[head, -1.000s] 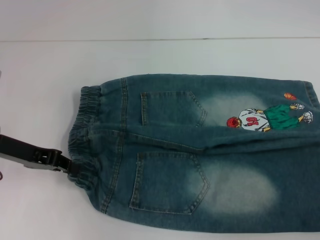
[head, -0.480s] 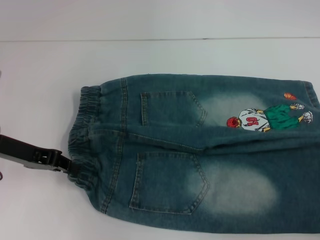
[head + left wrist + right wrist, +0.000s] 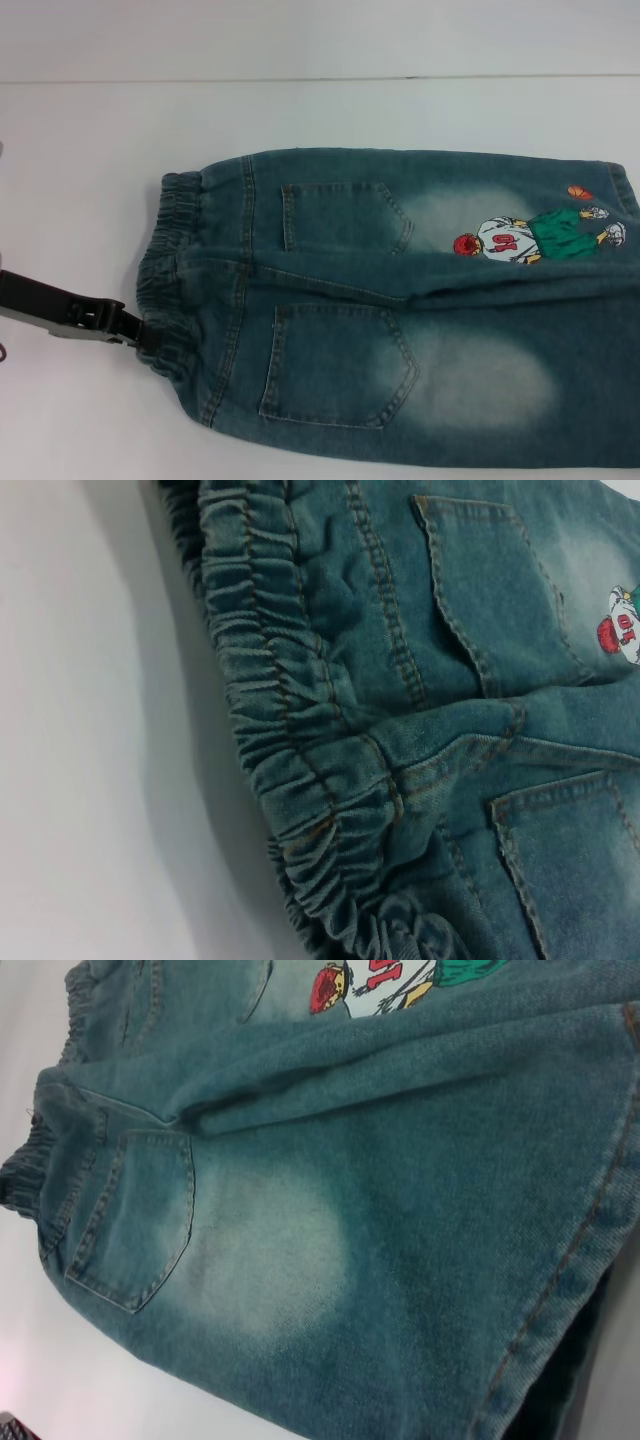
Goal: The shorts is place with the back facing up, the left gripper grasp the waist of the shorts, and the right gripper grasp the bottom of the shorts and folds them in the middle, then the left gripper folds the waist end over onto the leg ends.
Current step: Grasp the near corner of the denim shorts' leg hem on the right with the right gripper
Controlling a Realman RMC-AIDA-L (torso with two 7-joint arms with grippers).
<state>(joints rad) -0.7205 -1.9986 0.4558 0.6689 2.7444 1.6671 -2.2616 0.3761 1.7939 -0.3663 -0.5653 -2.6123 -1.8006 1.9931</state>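
Nothing moved vs 0.5 s ago. Left pincer [image 3: 140,331] pinching waist of the shorts [image 3: 165,270], near-left on bench [image 3: 80,150]. Right pincer not seen; state unknown. Shorts [image 3: 400,310] flat, back up; both folds pending.

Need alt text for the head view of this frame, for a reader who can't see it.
Denim shorts lie flat, back pockets up, on a white table, waist to the robot's left and legs running off to the right. The left gripper meets the waist's near corner. A cartoon player print marks the far leg.
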